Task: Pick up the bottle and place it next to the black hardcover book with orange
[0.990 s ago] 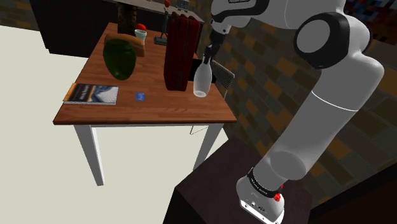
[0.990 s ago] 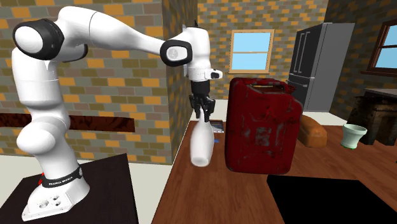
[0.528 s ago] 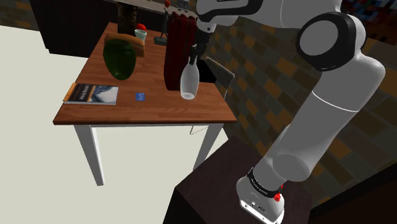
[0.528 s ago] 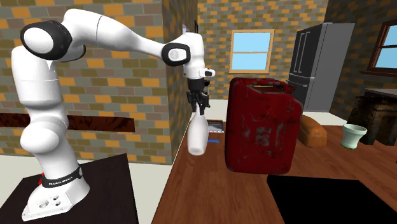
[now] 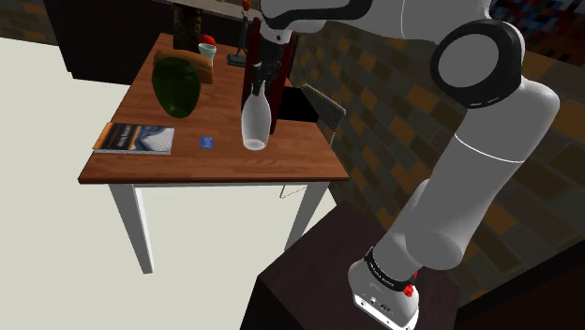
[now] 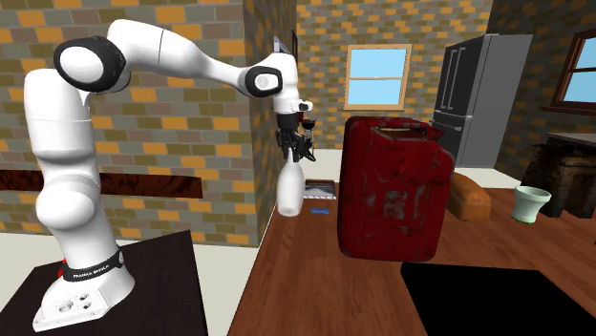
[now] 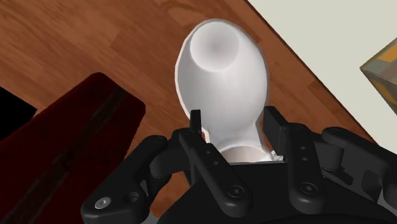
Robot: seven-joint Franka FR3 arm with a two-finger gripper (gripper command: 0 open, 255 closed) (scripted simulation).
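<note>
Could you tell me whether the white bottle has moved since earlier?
Yes: the white bottle shifted leftward in the shoulder view, across the dark red canister.

A: Setting: inside a house, a kitchen or dining room by the look of it.
B: Grounds?
A: Orange and brown brick walls [image 6: 191, 124]. A framed window [image 6: 377, 76] in the far wall shows blue sky. A tall grey two-door fridge [image 6: 478, 86] stands at the far right.
B: Furniture?
A: A wooden table [image 5: 187, 164] on white legs, carrying a loaf of bread [image 6: 470, 196] and a pale green cup [image 6: 531, 202]. Pale floor [image 5: 56, 187] beneath.
</note>
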